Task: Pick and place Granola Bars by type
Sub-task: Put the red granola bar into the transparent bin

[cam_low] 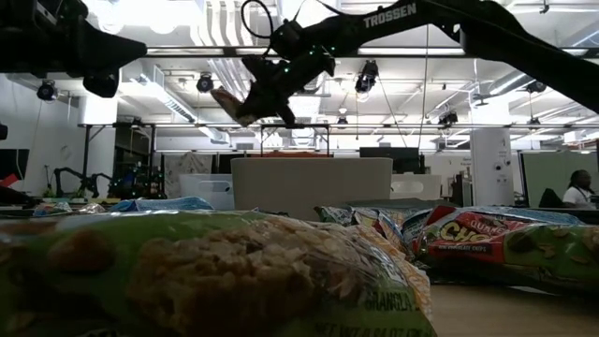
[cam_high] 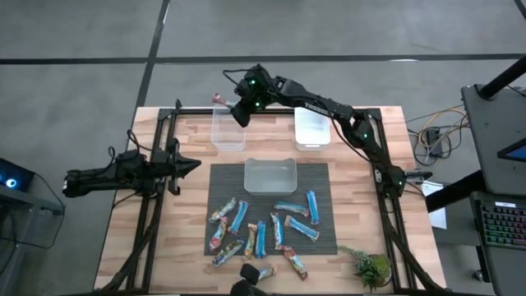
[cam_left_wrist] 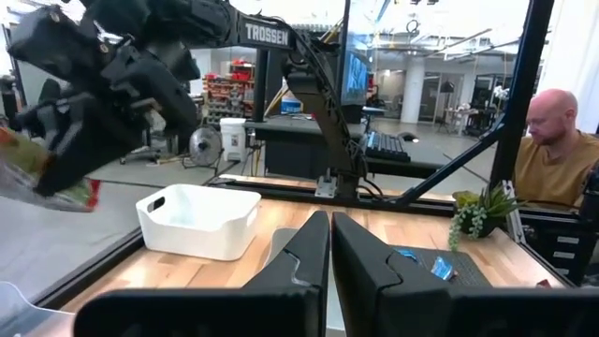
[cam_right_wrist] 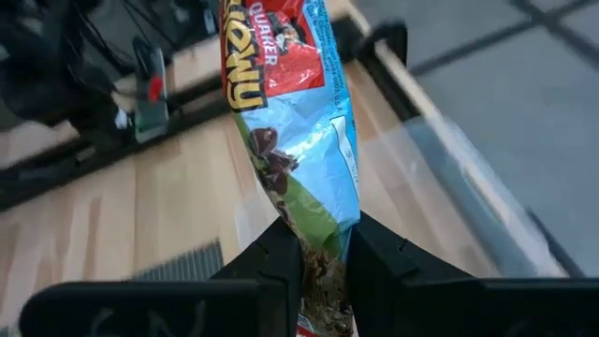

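Note:
My right gripper [cam_high: 234, 105] reaches over the table's far left, shut on a multicoloured granola bar [cam_right_wrist: 290, 112] with a red, blue and green wrapper. The bar hangs above the far edge of a clear tub [cam_high: 228, 131]. Several other granola bars [cam_high: 263, 232], blue and multicoloured, lie flat on a dark mat [cam_high: 320, 177] near the table's front. My left gripper [cam_high: 192, 164] waits shut at the table's left side, level, with nothing in it; its closed fingers [cam_left_wrist: 314, 253] show in the left wrist view. My right gripper pinches the bar's near end [cam_right_wrist: 323, 245] between its two fingers. The fingers slant downward toward the table's far left, and the bar lies along them, sticking out past the fingertips [cam_low: 227, 101]. The bar is lifted clear of the table and the tub.
A white tub [cam_high: 312, 127] stands at the far right of the table, and another clear tub [cam_high: 269, 174] at the mat's far edge. A small green plant [cam_high: 370, 267] sits at the near right corner. Black frame rails run along both sides. A person [cam_left_wrist: 562, 150] sits beyond the table.

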